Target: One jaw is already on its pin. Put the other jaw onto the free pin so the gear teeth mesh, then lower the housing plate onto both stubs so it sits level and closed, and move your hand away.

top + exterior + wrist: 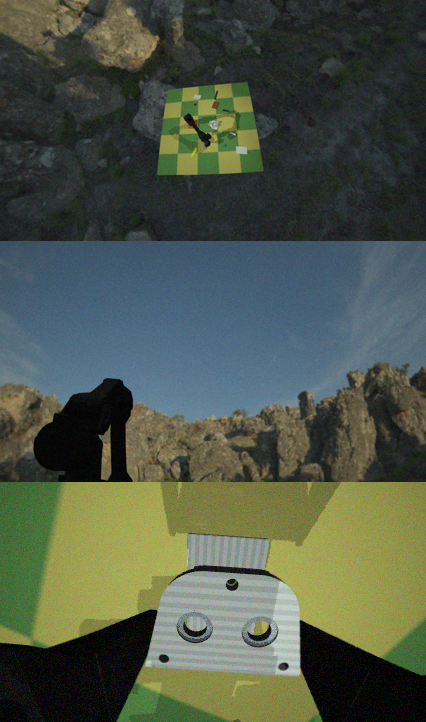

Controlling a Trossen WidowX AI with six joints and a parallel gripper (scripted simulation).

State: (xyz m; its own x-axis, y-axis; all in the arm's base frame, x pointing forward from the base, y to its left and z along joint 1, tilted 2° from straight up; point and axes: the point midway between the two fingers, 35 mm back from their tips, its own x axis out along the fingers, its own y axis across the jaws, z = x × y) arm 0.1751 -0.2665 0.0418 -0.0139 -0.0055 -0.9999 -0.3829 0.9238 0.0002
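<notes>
The housing plate [227, 654] is pale and ribbed, with two ringed holes and small dark holes. In the wrist view it lies between my black fingers, one at each side edge. My gripper [224, 622] is shut on it. A ribbed grey block [227, 552] shows beyond the plate's rounded edge. The plate's height above the mat cannot be told. A white mechanism [213, 124] stands near the middle of the mat in the top view. Its jaws, pins and gear teeth are too small to make out. The exterior view shows only part of the black arm.
The checkered green and yellow mat [167, 164] [105, 537] lies among rocks. On it are an orange piece [194, 121], a brown block [215, 104], a yellow bar [194, 152], a white rectangle [241, 150], a small white bar [232, 133] and dark bars [216, 95] [225, 110].
</notes>
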